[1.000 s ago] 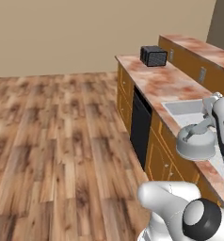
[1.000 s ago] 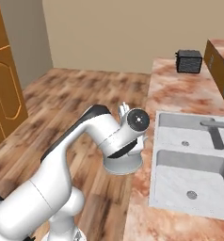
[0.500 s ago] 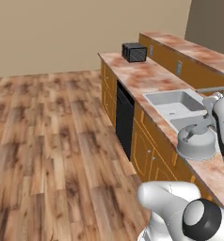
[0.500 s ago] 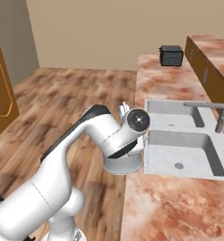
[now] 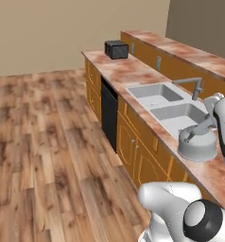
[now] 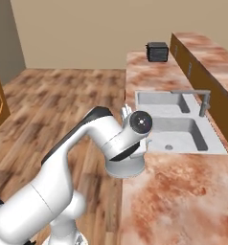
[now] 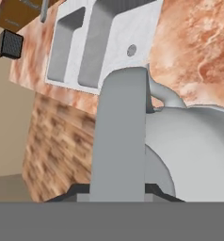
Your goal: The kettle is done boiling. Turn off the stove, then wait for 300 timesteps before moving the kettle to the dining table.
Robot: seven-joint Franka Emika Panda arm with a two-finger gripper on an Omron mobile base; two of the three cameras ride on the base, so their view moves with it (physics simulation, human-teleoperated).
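Kettle [image 5: 197, 144]: we see it carried over the front edge of the marbled bench [image 5: 133, 73], just beside the double sink [image 5: 173, 105]; in the right base view it hangs partly over the bench edge and the wooden floor [image 5: 43, 137]. We cannot tell whether its base touches the stone.
Handle [image 7: 119, 136]: it runs straight up the middle of the hand view, broad and flat, slanting away from the dome.
Fingers: ours seem to pinch the handle near its lower end, though the tips are hidden by it; we judge this from how the kettle hangs at the hand.
Handling: we judge rigid metal, smooth and a little slippery, likely heavy with water, so it could swing about the handle. Holding close to the body keeps it level.
Spout [image 7: 163, 93]: it curves off to one side; tilting that way could spill.
Surroundings: a black toaster [image 5: 116, 49] sits far down the bench, and a faucet [image 5: 192, 85] stands behind the sink.
Dining table [image 5: 180, 49]: not in view; the raised marbled top behind the sink is a counter ledge.
Task stage: we judge the carry is under way, with setting down to come.
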